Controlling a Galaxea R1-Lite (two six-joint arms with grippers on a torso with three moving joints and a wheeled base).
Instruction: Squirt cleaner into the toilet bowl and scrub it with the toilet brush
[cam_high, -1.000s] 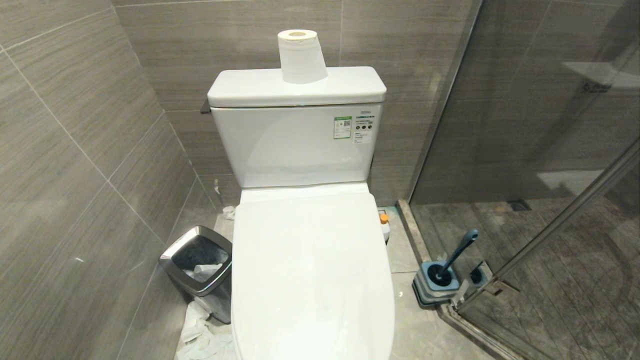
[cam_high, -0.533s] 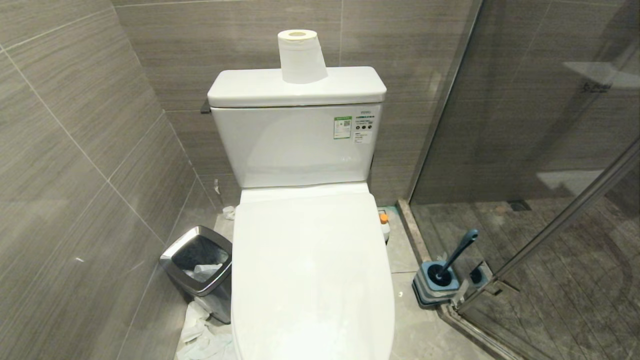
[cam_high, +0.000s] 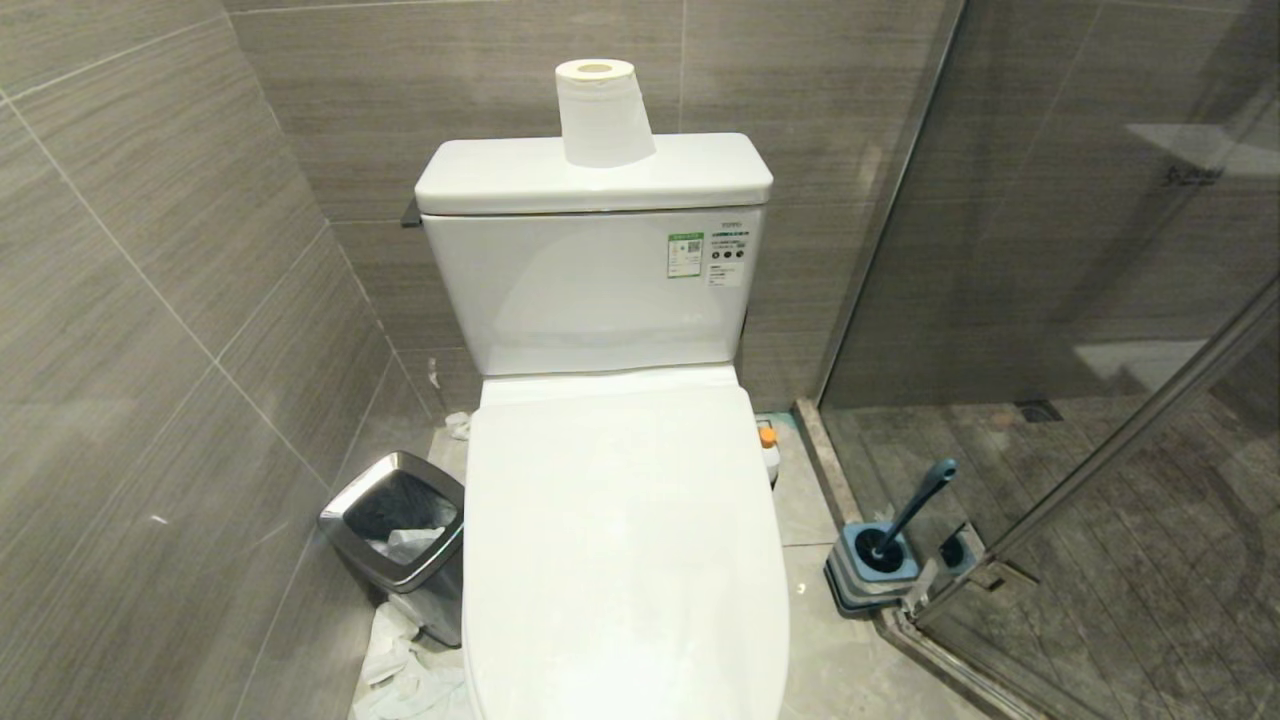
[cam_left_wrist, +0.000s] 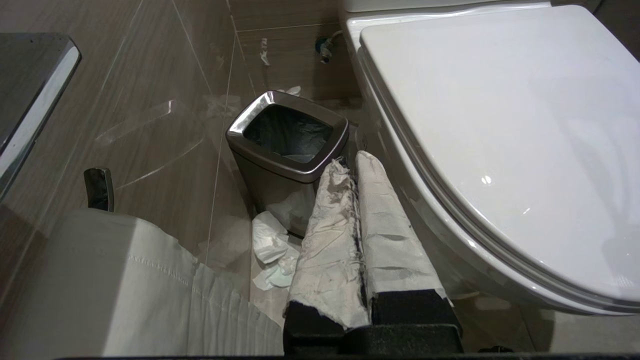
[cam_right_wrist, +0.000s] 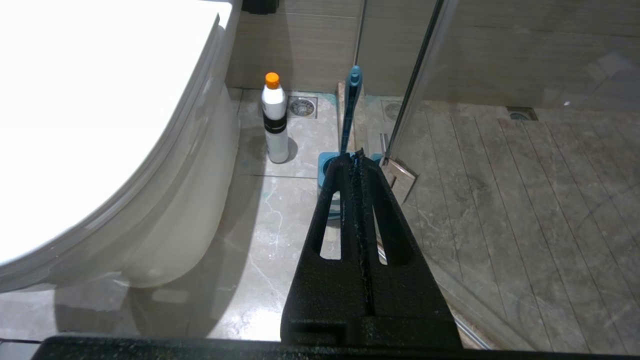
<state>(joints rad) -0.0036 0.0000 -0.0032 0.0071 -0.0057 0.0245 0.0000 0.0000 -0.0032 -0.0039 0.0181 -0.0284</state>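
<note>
So here's my view: the toilet (cam_high: 625, 540) sits dead center in front of me with the lid down, bowl totally covered. A paper roll (cam_high: 603, 112) stands on the tank.

My left claw (cam_left_wrist: 352, 165) hangs low beside the toilet's left flank, fingers pressed together, nothing in them. They're wrapped in some whitish paper-like covering. Just past the tips is the bin (cam_left_wrist: 287, 140), open top, dark liner inside, with crumpled tissue (cam_left_wrist: 270, 250) on the floor between the claw and the bin's base. The toilet seat edge runs right alongside this claw, close but not touching as far as I can see.

My right claw (cam_right_wrist: 356, 162) is on the other side, also closed tight and empty, pointing along the floor. Straight ahead of its tips is the brush (cam_right_wrist: 350, 107), handle sticking up out of its holder (cam_right_wrist: 327, 162), parked by the glass shower door (cam_right_wrist: 500, 100). The cleaner (cam_right_wrist: 275, 120) stands upright on the floor a bit beyond and off toward the toilet side from this claw, orange cap on, near the floor drain (cam_right_wrist: 302, 106). It's well apart from the claw and close to the toilet's base.

Neither arm shows up in the head view.
</note>
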